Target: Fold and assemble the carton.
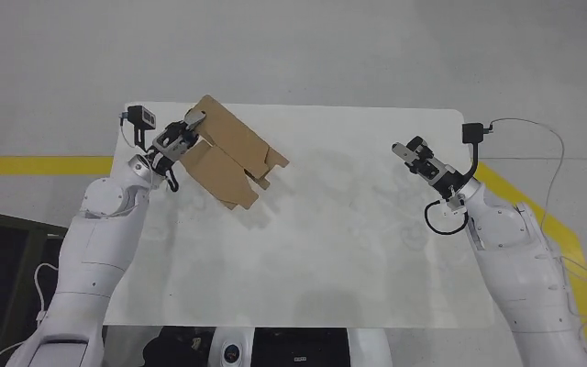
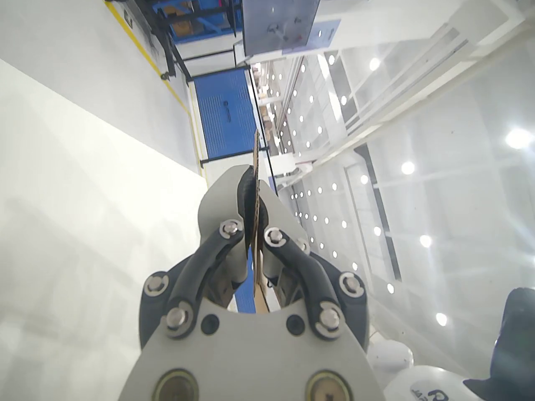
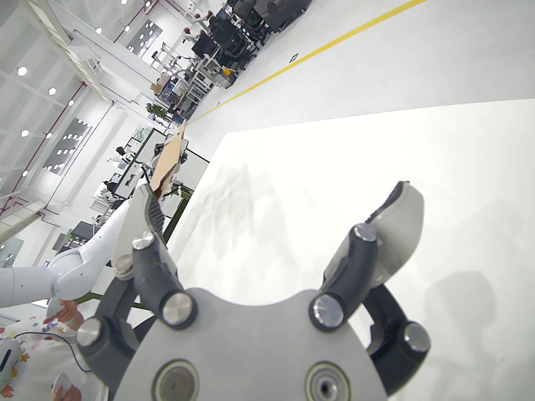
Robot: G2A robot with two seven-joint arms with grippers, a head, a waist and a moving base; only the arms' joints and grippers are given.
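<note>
A white table [image 1: 303, 266] with rounded corners stands on a pale grey floor [image 1: 275, 46], its matt top faintly scuffed, a yellow line [image 1: 55, 165] on the floor at either side.

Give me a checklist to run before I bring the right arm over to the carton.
1. Left gripper shut on the carton's edge: ok.
2. Right gripper open and holding nothing: ok.
3. Right gripper well apart from the carton, across the table: ok.
4. Carton opened into a box shape: not ok, it looks flat.
5. Carton's lower edge resting on the table: cannot tell.
</note>
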